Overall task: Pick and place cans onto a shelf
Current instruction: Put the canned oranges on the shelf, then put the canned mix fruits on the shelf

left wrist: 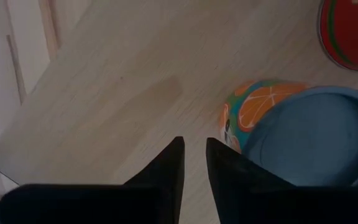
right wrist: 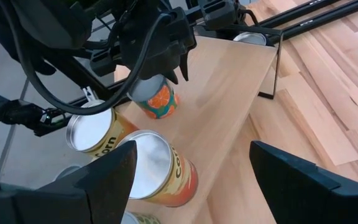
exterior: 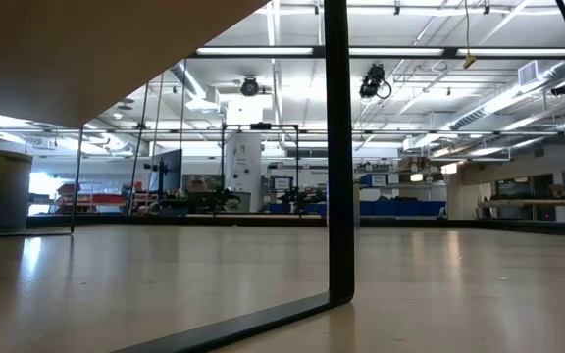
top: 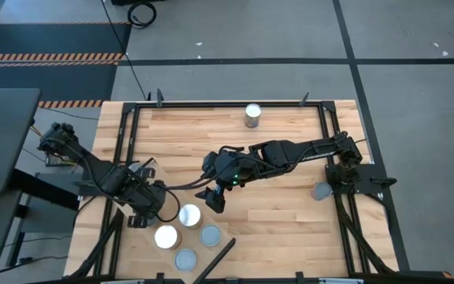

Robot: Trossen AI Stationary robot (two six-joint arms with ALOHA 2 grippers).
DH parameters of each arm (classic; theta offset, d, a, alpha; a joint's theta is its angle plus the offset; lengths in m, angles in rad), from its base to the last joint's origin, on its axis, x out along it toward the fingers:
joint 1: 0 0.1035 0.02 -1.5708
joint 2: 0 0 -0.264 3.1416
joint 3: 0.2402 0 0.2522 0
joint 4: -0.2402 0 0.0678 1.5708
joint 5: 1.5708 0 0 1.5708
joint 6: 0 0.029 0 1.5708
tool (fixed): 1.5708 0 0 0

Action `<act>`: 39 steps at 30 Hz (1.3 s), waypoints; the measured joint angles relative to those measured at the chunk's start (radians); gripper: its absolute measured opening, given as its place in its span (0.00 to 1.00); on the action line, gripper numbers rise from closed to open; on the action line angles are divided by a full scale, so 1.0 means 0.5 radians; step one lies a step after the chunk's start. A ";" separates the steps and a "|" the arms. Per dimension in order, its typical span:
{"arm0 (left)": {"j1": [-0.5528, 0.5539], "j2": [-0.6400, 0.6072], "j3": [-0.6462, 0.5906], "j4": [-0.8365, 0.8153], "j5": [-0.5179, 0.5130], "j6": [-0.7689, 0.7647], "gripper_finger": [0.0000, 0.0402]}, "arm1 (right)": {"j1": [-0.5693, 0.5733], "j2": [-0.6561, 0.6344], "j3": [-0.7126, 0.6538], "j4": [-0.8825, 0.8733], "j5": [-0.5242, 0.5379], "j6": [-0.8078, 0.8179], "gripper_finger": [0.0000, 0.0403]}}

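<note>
The shelf (right wrist: 229, 93), a pale plank with a dark bar (top: 219, 256) at one short end, stands raised at the table's near left. Several cans stand upright on it: an orange-fruit can (right wrist: 156, 99), two corn-label cans (right wrist: 157, 165) (right wrist: 95, 134), and two more by the bar (right wrist: 252, 38). My left gripper (left wrist: 194, 162) is shut and empty just over the shelf, close beside the orange-fruit can (left wrist: 260, 112). My right gripper (right wrist: 191, 180) is wide open and empty above the shelf's table-side edge (top: 213, 197). My left gripper's fingers (right wrist: 180, 70) point down close beside the orange-fruit can's top rim. I cannot tell whether a finger touches it. The can stands upright on the shelf.
One can (top: 252, 116) stands near the table's far edge, and another (top: 320, 191) sits by the right arm's base. A red-sided can (left wrist: 353, 31) stands close by my left gripper. The low view shows the shelf's underside (exterior: 96, 49) and its dark leg (exterior: 338, 147).
</note>
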State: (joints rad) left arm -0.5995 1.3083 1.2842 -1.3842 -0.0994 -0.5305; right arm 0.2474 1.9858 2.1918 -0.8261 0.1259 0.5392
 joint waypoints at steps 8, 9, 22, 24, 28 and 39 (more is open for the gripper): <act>0.000 -0.104 0.043 -0.063 -0.084 -0.057 0.18 | 0.000 -0.001 0.000 -0.158 -0.067 0.022 0.79; -0.004 -0.129 0.065 -0.065 -0.116 -0.080 0.18 | 0.000 -0.001 0.000 -0.225 -0.070 0.043 0.79; -0.319 -0.449 0.118 0.602 -0.435 -0.282 0.18 | 0.108 -0.051 0.000 -1.436 0.119 0.513 0.79; -0.371 -0.464 0.118 0.660 -0.478 -0.278 0.18 | 0.140 -0.098 -0.032 -1.495 0.180 0.601 0.79; -0.456 -0.460 0.118 0.691 -0.609 -0.278 0.18 | 0.177 -0.304 -0.253 -1.492 0.267 0.869 0.80; -0.509 -0.458 0.117 0.698 -0.953 -0.254 0.18 | 0.183 -1.198 -1.573 -1.444 0.103 1.924 0.96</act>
State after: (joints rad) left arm -0.8540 1.0794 1.3430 -1.0351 -0.5759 -0.6575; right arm 0.3389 1.3868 1.4054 -1.5483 0.1773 1.5014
